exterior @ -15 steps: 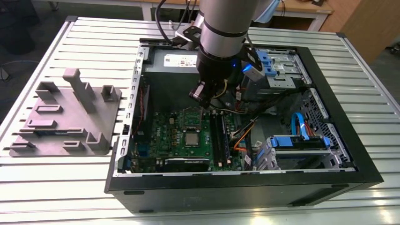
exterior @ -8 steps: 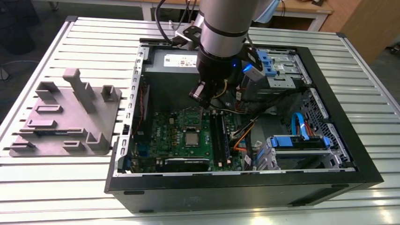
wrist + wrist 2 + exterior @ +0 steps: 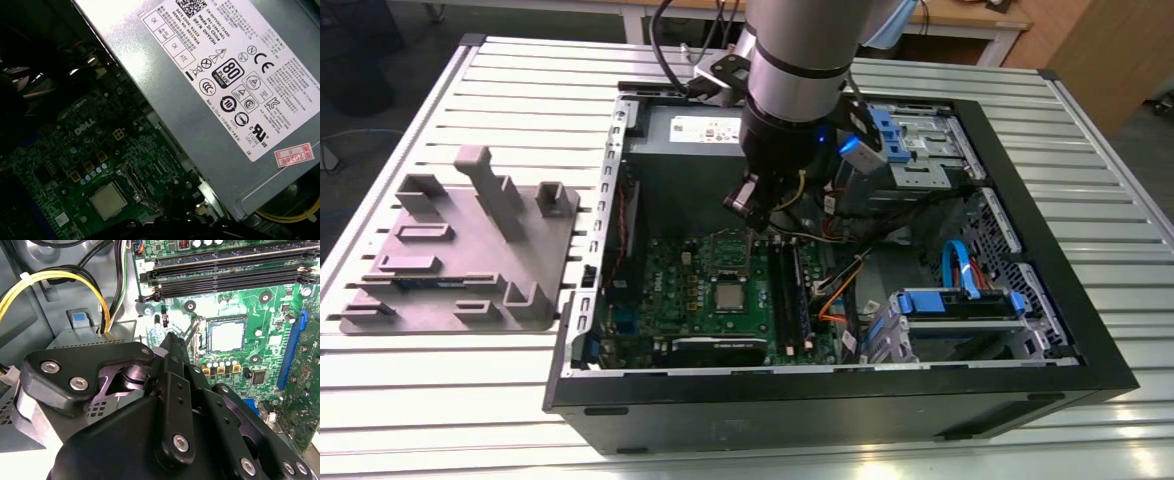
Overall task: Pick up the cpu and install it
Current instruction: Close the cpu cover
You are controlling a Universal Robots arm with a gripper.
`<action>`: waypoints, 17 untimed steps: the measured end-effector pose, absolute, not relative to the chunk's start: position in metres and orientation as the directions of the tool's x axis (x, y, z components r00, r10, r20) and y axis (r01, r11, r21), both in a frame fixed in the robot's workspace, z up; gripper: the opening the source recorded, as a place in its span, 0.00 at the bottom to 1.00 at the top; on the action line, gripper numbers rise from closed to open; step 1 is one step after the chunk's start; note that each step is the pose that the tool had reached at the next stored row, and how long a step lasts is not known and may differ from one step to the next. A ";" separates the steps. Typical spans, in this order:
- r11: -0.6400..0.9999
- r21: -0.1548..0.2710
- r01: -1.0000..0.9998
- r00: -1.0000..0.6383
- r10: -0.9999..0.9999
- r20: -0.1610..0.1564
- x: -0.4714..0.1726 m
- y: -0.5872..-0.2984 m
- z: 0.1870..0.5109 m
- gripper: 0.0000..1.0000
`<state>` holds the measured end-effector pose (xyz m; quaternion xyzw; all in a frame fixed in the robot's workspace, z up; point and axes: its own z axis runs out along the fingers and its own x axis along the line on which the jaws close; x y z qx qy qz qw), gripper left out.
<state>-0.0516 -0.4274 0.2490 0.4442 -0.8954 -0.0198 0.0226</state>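
The cpu (image 3: 727,297) lies flat in its socket near the middle of the green motherboard (image 3: 670,268), its pale top uncovered with clear air above it. In the second wrist view the cpu (image 3: 226,336) sits square to the socket frame, with the memory slots (image 3: 225,285) close along one edge. The tool (image 3: 172,340) hangs clenched on nothing, above the board and apart from the chip, between it and the grey power supply box (image 3: 210,100). Black case walls (image 3: 854,385) hem the board in. A grey tray (image 3: 454,260) rests on the bench (image 3: 440,400) at the exterior view's left.
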 end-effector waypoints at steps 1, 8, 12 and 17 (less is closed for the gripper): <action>0.605 0.055 -0.795 -0.604 -0.796 0.023 -0.052 -0.428 0.249 0.10; 0.605 0.056 -0.795 -0.604 -0.796 0.023 -0.052 -0.429 0.250 0.10; 0.604 0.055 -0.795 -0.604 -0.796 0.023 -0.052 -0.429 0.251 0.10; 0.603 0.055 -0.796 -0.603 -0.797 0.023 -0.052 -0.431 0.251 0.10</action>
